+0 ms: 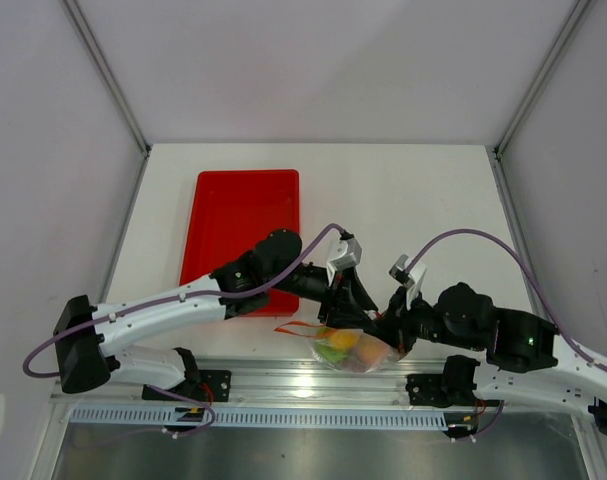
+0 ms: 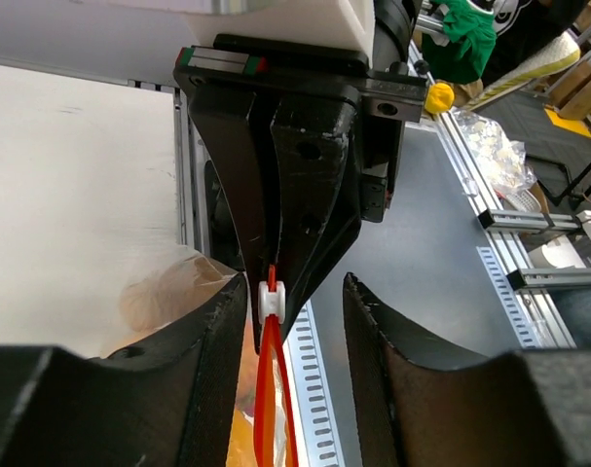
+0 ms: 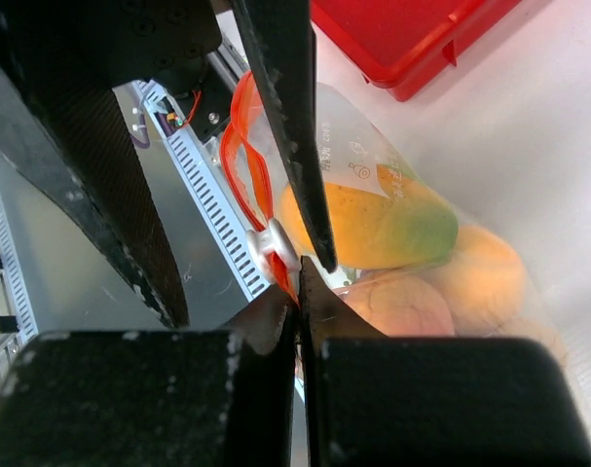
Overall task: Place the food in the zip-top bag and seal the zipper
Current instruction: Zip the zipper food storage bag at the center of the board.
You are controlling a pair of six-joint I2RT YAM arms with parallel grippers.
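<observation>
From above: shows food [image 1: 335, 345] bagged in zip-top bag [image 1: 383, 356] at near edge of surface [image 1: 433, 200]; puts task at sealing.

Left wrist: finds left gripper [image 2: 293, 292] spread, straddling zipper [image 2: 272, 409].

Right wrist: finds right gripper [image 3: 298, 302] pinching zipper beside white slider [image 3: 273, 245].

Probably calls next for closing left gripper and drawing along.

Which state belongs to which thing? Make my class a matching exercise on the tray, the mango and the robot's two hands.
Things
A. tray
B. mango
C. left hand
D. right hand

States
1. shut on the zipper
2. inside the bag
3. open, one finger on each side of the zipper
4. red, lying apart from the bag

Pairs: A-4, B-2, C-3, D-1
</observation>
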